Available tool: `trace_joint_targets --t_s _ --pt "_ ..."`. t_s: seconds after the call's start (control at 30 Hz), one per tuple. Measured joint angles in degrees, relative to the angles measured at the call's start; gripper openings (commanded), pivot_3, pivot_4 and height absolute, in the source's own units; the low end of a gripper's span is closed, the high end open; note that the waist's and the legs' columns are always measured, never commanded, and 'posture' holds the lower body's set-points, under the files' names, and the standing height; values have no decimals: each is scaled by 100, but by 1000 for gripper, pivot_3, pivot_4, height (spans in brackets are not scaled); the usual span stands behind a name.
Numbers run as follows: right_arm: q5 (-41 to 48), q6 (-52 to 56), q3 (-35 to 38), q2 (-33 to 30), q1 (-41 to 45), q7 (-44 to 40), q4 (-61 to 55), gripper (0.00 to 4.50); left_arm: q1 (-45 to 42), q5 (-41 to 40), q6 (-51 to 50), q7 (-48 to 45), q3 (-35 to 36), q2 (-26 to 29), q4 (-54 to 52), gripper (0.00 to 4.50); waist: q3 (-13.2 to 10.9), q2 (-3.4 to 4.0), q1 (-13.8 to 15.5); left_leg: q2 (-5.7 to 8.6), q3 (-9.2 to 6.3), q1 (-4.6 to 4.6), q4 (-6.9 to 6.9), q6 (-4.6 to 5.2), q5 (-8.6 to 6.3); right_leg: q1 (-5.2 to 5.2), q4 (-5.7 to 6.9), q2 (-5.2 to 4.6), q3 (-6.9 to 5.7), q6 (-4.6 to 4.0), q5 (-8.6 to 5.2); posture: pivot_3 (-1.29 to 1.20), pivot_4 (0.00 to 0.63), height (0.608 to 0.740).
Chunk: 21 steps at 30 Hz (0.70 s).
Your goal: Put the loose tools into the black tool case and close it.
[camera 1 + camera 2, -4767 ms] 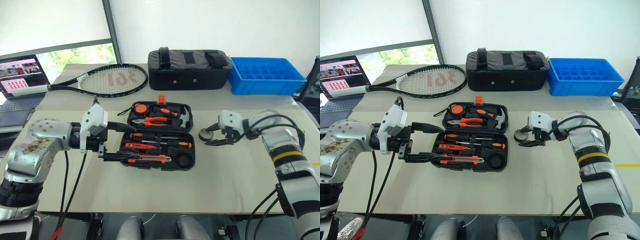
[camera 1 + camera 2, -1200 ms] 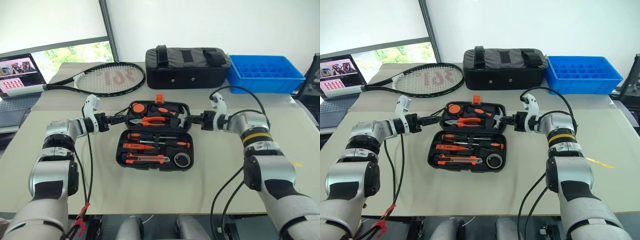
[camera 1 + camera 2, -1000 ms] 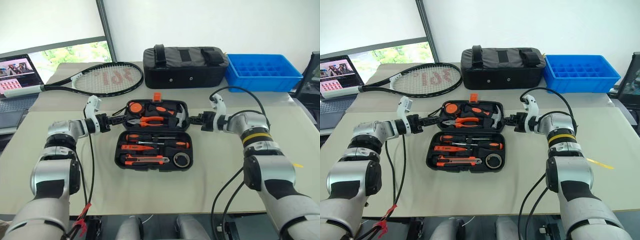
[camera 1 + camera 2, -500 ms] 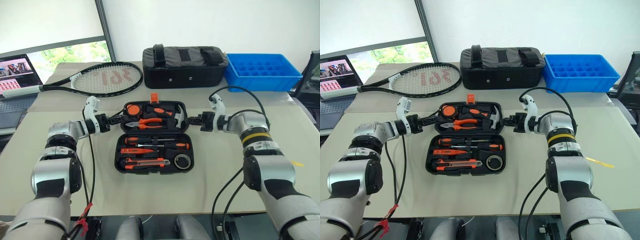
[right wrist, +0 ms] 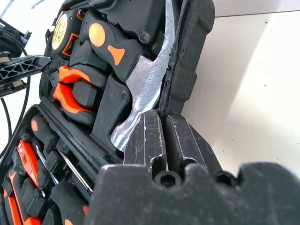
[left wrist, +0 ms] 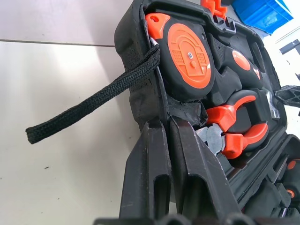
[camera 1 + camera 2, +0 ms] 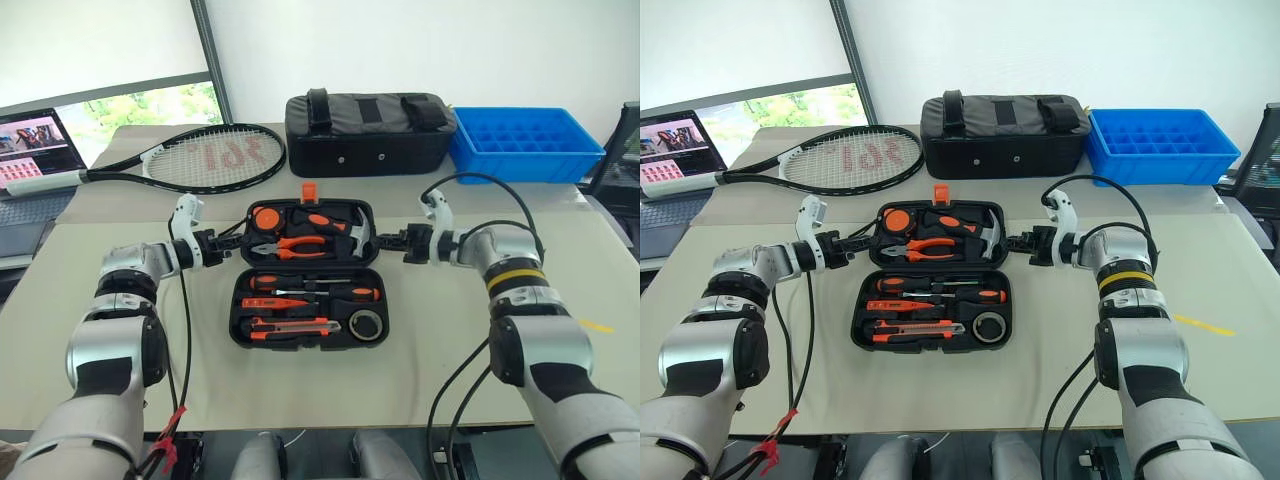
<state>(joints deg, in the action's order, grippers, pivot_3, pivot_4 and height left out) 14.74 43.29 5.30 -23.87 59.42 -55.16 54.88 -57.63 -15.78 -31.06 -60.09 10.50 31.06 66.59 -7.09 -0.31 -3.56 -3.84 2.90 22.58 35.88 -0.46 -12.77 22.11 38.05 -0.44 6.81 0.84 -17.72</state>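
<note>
Black tool case lies open at table centre, orange latch at 12 o'clock edge. Near half holds two screwdrivers, utility knife, tape roll; far half holds tape measure, pliers, hammer. Left gripper pinched closed on lid rim at 9 o'clock. Right gripper pinched closed on lid rim at 3 o'clock. Tennis racket, black bag, blue crate beyond at 12.
</note>
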Motion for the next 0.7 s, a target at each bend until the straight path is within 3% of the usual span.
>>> trace_joint_targets --t_s 0.2,0.47,0.7 --pt "13 -771 92 -24 -309 -187 -359 0 408 -21 389 -402 48 5 -662 14 0 0 10 0 -3 12 -2 -32 19 5 -2 -1 0 1 1 0 150 707" --pt "5 -2179 140 -286 -706 -629 -808 0 1533 0 972 -571 -232 -3 -2951 14 0 1 114 0 -5 17 -3 -53 31 6 -6 -5 4 3 4 0 150 707" --pt "6 -3340 225 -348 -1364 -879 -1313 0 2014 586 3203 -204 -557 -12 -3435 14 0 1 147 1 -2 14 0 -53 32 1 -6 -6 9 0 8 0 150 707"
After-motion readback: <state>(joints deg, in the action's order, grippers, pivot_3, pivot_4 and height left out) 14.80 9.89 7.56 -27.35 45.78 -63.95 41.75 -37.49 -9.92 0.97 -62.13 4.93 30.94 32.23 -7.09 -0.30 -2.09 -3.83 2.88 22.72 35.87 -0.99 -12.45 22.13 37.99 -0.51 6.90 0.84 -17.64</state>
